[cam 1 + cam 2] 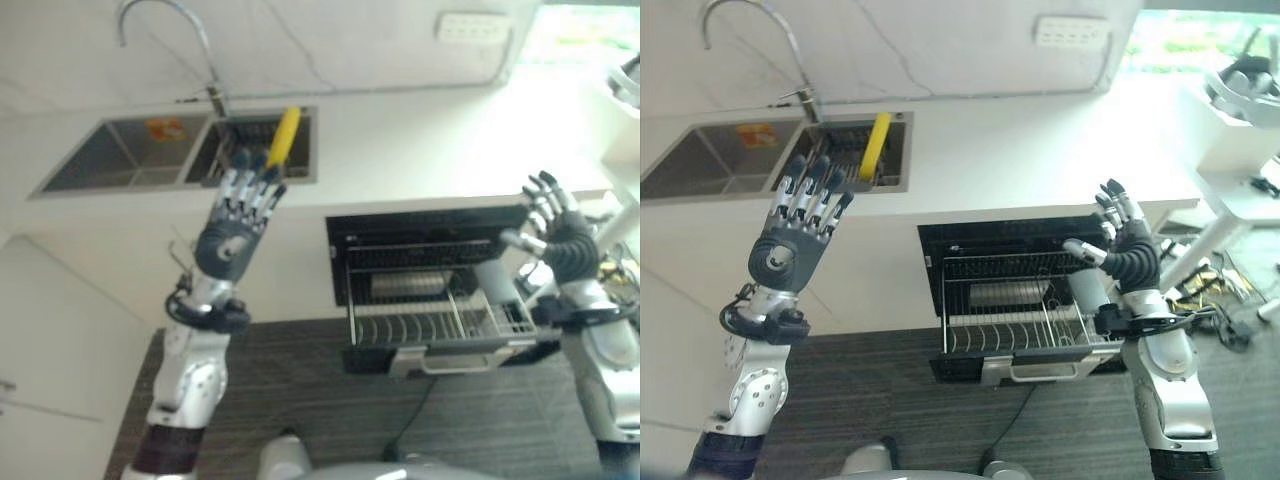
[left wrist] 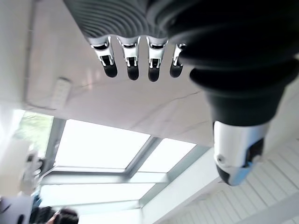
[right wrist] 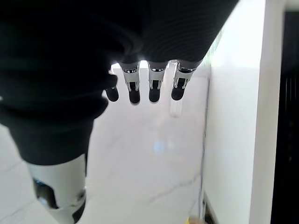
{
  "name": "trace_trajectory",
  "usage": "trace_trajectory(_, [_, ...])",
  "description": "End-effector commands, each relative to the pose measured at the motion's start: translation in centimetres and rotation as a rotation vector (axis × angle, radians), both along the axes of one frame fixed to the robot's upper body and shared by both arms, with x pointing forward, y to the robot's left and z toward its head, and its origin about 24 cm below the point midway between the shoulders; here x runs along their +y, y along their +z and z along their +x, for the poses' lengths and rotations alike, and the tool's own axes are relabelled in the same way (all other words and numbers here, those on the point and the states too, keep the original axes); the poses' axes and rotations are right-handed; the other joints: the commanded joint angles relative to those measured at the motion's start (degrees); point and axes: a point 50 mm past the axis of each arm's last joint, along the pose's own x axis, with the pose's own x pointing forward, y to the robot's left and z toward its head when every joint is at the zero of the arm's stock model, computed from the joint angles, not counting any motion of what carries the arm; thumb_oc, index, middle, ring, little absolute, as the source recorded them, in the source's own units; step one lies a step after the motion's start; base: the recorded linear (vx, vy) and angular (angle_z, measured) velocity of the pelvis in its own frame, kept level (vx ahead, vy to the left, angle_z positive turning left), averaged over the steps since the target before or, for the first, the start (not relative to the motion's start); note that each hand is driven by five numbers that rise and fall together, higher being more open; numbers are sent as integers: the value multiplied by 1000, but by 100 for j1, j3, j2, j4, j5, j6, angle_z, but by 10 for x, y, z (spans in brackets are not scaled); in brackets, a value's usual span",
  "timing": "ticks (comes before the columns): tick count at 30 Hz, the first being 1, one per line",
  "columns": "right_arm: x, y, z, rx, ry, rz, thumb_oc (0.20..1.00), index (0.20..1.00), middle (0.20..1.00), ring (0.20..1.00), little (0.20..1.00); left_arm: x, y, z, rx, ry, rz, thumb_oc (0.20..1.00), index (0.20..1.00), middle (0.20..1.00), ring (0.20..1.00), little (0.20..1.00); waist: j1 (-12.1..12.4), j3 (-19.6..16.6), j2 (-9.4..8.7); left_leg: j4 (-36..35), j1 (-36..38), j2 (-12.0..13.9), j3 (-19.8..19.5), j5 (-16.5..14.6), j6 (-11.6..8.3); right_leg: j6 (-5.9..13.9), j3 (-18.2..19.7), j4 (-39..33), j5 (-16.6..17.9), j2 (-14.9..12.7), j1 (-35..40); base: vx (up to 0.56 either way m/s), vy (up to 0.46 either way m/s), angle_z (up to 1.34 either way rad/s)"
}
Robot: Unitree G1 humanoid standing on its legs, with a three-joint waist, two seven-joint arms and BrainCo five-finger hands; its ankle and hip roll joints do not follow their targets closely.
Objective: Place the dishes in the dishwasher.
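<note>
A yellow dish (image 1: 284, 137) stands on edge in a rack inside the right basin of the steel sink (image 1: 130, 160). My left hand (image 1: 238, 218) is raised just in front of that basin, fingers straight and holding nothing. Under the counter the dishwasher (image 1: 430, 300) is open, its wire rack (image 1: 440, 318) pulled out, with a metal pot (image 1: 408, 284) lying in it. My right hand (image 1: 1127, 245) is raised at the rack's right side, open and holding nothing.
A curved tap (image 1: 168, 35) rises behind the sink. White counter (image 1: 430, 150) runs to the right, with a wall socket (image 1: 472, 26) above it. Dark wood floor (image 1: 300, 390) lies in front of the dishwasher. White furniture (image 1: 1240, 150) stands at the far right.
</note>
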Motion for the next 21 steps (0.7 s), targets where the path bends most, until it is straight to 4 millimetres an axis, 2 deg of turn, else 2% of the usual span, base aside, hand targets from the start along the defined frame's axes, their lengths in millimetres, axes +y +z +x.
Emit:
trace_trajectory(1, [16, 33, 0, -145, 95, -56, 1000, 1000, 1000, 1000, 1000, 11, 23, -11, -144, 37, -48, 1000, 1000, 1000, 1000, 1000, 79, -136, -73, -86, 403, -141, 38, 601, -159, 290, 108, 65, -392, -317, 197, 62, 498, -36])
trace_trajectory(2, [15, 34, 0, -148, 89, -57, 1000, 1000, 1000, 1000, 1000, 10, 23, -10, -146, 35, -47, 1000, 1000, 1000, 1000, 1000, 51, -152, -55, -87, 438, -130, 157, 554, -197, 367, 65, 74, -387, -427, 189, 141, 599, -40])
trace_trajectory(3, [13, 32, -1, -147, 75, -50, 1000, 1000, 1000, 1000, 1000, 9, 23, -8, -139, 34, -26, 1000, 1000, 1000, 1000, 1000, -26, -187, -43, -87, 539, -194, 343, 427, -243, 558, -55, 141, -364, -659, 166, 137, 548, -34])
trace_trajectory(5, [8, 30, -9, -153, 50, -25, 1000, 1000, 1000, 1000, 1000, 8, 26, -5, -129, 2, -18, 1000, 1000, 1000, 1000, 1000, -25, -206, -100, -87, 542, -434, 313, 365, -152, 796, -116, 316, -260, -942, 102, 115, 516, -3])
trace_trajectory(7, [7, 27, -15, -156, 41, -10, 1000, 1000, 1000, 1000, 1000, 7, 27, -5, -129, -8, 10, 1000, 1000, 1000, 1000, 1000, 1, -209, -169, -87, 594, -631, 237, 204, -41, 879, -181, 491, -263, -1110, 50, 120, 403, 32])
trace_trajectory(10, [11, 20, -15, -151, 24, 4, 1000, 1000, 1000, 1000, 1000, 11, 29, -3, -111, -13, 27, 1000, 1000, 1000, 1000, 1000, 149, -207, -302, -87, 638, -1116, 165, -43, 348, 847, -260, 976, 151, -1422, -165, 112, 446, 32])
trace_trajectory(11, [14, 17, -14, -142, 28, 7, 1000, 1000, 1000, 1000, 1000, 13, 29, -4, -107, -11, 31, 1000, 1000, 1000, 1000, 1000, 227, -206, -307, -87, 643, -1176, 168, -64, 424, 827, -333, 1114, 128, -1375, -179, 75, 399, -12])
trace_trajectory(12, [20, 14, -10, -134, 36, 0, 1000, 1000, 1000, 1000, 1000, 14, 27, -6, -99, -5, 31, 1000, 1000, 1000, 1000, 1000, 379, -193, -301, -87, 651, -1231, 242, -85, 526, 797, -599, 1380, 108, -1237, -213, 31, 245, -35])
trace_trajectory(13, [21, 13, -9, -133, 36, -1, 1000, 1000, 1000, 1000, 1000, 14, 28, -7, -99, -4, 34, 1000, 1000, 1000, 1000, 1000, 389, -185, -296, -87, 645, -1254, 250, -79, 573, 775, -596, 1419, -1, -1067, -229, 32, 213, -61])
trace_trajectory(15, [18, 12, -9, -125, 26, 4, 1000, 1000, 1000, 1000, 1000, 12, 26, -7, -91, -20, 31, 1000, 1000, 1000, 1000, 1000, 368, -177, -313, -76, 605, -1383, 189, -64, 695, 552, -385, 1437, -443, -345, -256, 58, 145, -47])
trace_trajectory(17, [15, 10, -11, -117, 14, 0, 1000, 1000, 1000, 1000, 1000, 8, 23, -6, -87, -40, 23, 1000, 1000, 1000, 1000, 1000, 289, -180, -352, -70, 626, -1546, 75, -78, 733, 286, -152, 1235, -603, 174, -281, 77, 65, 2])
trace_trajectory(19, [14, 8, -11, -116, 10, -1, 1000, 1000, 1000, 1000, 1000, 4, 22, -5, -92, -49, 23, 1000, 1000, 1000, 1000, 1000, 232, -173, -372, -81, 669, -1661, 3, -86, 745, 125, -72, 881, -644, 447, -216, 76, -17, 5])
trace_trajectory(21, [12, 8, -11, -119, 9, 3, 1000, 1000, 1000, 1000, 1000, 1, 22, -4, -102, -53, 20, 1000, 1000, 1000, 1000, 1000, 183, -175, -387, -86, 703, -1778, -24, -102, 759, 83, -10, 490, -481, 512, -136, 76, -97, -2])
